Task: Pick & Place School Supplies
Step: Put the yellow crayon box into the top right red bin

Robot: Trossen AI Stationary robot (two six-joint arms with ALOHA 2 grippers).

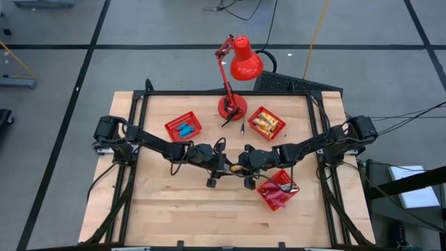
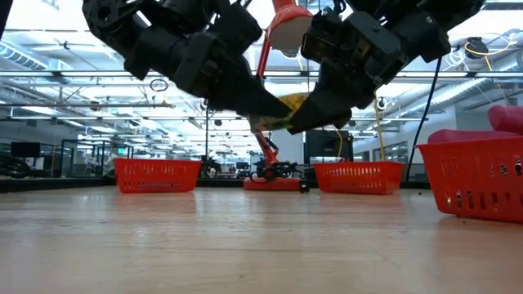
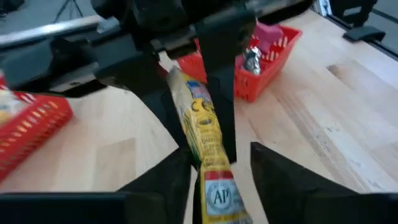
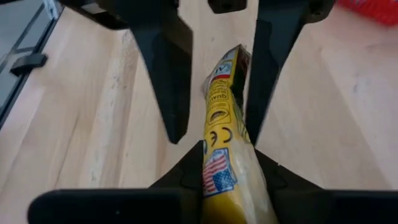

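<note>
Above the middle of the table, the right gripper (image 4: 227, 165) pinches a yellow packet (image 4: 227, 149); the left gripper (image 3: 217, 165) sits open around it.

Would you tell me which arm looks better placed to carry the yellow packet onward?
Right, probably: the right hand is clamped on the yellow packet, while the left hand stands open around its other end.
</note>
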